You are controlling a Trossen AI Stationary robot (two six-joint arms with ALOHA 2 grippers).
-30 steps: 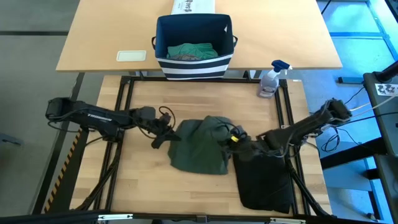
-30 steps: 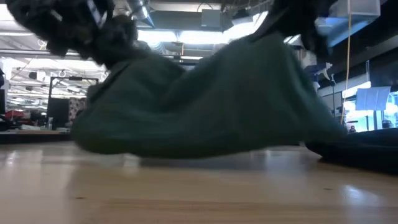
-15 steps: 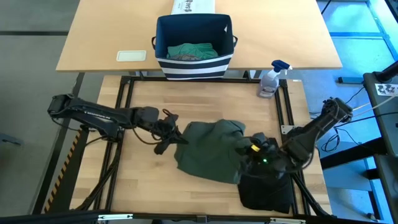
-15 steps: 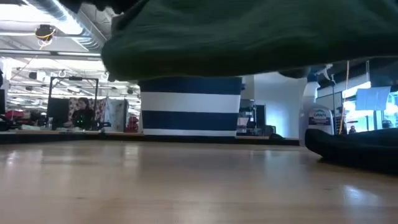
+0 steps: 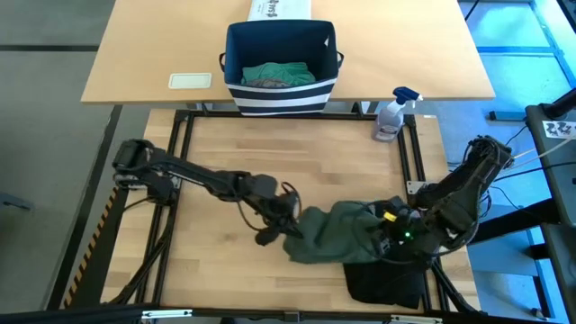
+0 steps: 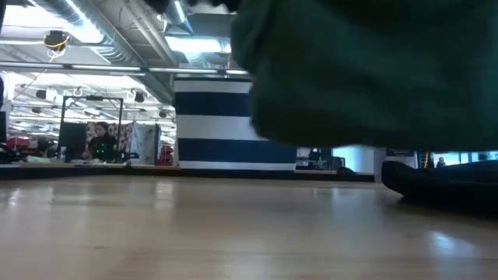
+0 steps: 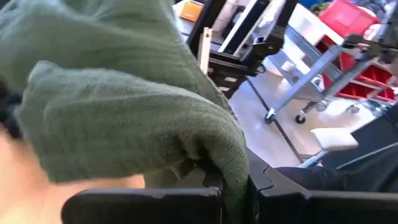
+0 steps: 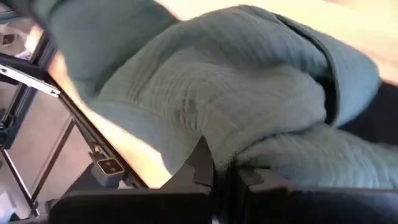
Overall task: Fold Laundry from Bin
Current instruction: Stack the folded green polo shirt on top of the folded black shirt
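Both claws (image 5: pixel 286 227) (image 5: pixel 389 236) clench the green garment (image 5: pixel 333 234) (low view hides them).

A spray bottle (image 5: pixel 393 114) with a blue trigger stands at the far right corner of the wooden bench (image 5: pixel 270 153). On the far table (image 5: pixel 162 45) lie a pale rectangular pad (image 5: pixel 190 81) and a white printed box (image 5: pixel 279 10).

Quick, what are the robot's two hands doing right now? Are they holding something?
Left gripper: shut on the green garment.
Right gripper: shut on the same green garment, above the black garment.
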